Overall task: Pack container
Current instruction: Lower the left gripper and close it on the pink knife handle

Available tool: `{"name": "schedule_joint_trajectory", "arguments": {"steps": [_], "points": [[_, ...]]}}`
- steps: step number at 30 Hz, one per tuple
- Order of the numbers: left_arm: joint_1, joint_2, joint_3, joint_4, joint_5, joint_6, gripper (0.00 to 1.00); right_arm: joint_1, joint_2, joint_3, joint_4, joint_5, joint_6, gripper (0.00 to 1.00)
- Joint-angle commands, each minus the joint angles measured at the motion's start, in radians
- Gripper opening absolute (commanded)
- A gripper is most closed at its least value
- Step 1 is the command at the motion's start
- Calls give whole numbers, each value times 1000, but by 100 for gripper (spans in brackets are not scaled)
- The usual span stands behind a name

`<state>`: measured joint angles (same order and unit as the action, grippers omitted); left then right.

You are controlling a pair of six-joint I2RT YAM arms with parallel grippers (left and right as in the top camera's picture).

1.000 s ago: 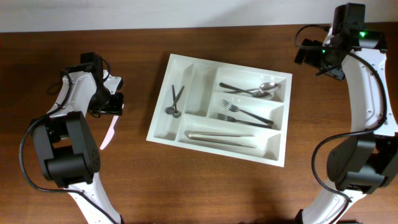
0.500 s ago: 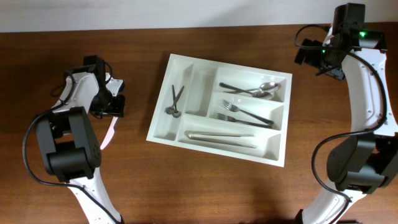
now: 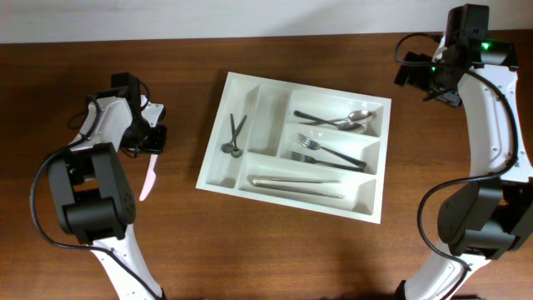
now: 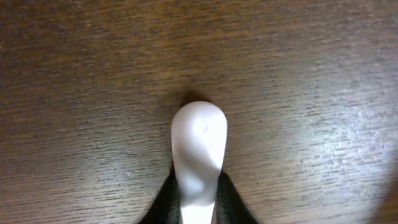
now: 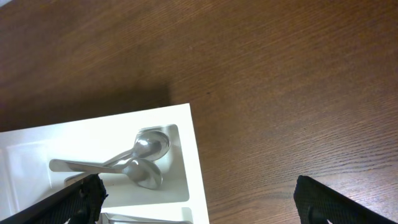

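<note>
1. Firmly, the left gripper (image 4: 198, 202) pinches a smooth, round-ended white plastic utensil (image 4: 199, 140).
2. The right gripper (image 5: 199, 202) gapes wide, empty.
3. The glossy white rectangular container (image 3: 265, 117) sits centrally on the grained wooden table (image 3: 275, 258).

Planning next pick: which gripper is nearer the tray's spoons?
Right. The right gripper, open, hangs near the spoons; left gripper, beyond the tray's opposite side, grips a white utensil.

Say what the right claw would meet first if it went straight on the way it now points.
Most likely the container's corner rim beside the two spoons, or the bare table just past it; the open right claw seems well above, so depth is unclear.
</note>
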<state>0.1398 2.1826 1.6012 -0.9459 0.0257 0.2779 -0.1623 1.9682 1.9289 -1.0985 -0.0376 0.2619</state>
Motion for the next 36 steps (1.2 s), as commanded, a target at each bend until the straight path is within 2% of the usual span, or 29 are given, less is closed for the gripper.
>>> {"name": "schedule_joint_trajectory", "arguments": {"steps": [1,36], "points": [[1,24,0,3,5,0,2,-2,2,16,-1,13,9,99],[1,31,15,8,68,-1,2,-2,2,16,-1,13,9,99]]}}
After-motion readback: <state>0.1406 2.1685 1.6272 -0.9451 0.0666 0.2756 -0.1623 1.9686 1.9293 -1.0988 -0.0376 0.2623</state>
